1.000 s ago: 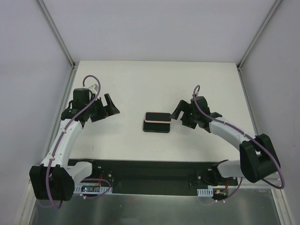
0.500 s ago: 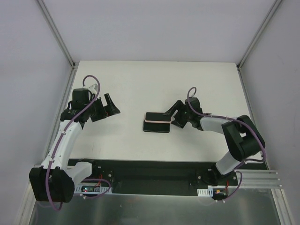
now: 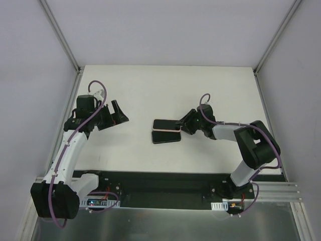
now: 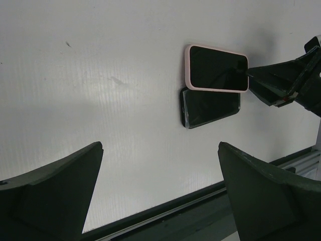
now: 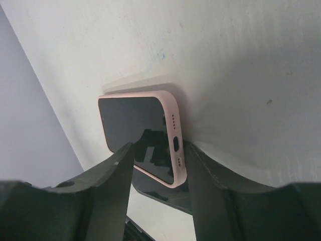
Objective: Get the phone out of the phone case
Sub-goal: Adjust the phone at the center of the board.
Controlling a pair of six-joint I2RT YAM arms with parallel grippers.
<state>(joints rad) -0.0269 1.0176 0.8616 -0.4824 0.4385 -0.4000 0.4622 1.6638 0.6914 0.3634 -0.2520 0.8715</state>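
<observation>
White table (image 3: 150, 90) carries a pink phone case (image 5: 173, 125) framing a black screen (image 4: 216, 68), a glossy black slab (image 4: 210, 107) on its near side; left gripper (image 4: 160, 145) and right gripper (image 5: 159, 148) black, arm links (image 3: 70, 148) white.

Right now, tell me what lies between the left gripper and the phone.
Nothing: only bare table separates the left gripper from the phone, clearest in the top view.

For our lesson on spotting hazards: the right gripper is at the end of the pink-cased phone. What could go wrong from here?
The right gripper straddles only the port end of the pink-cased phone; so shallow a hold may slip. The phone overlaps a dark slab, which a pull could drag along. The left gripper hangs open far off, so nothing steadies the phone.
</observation>
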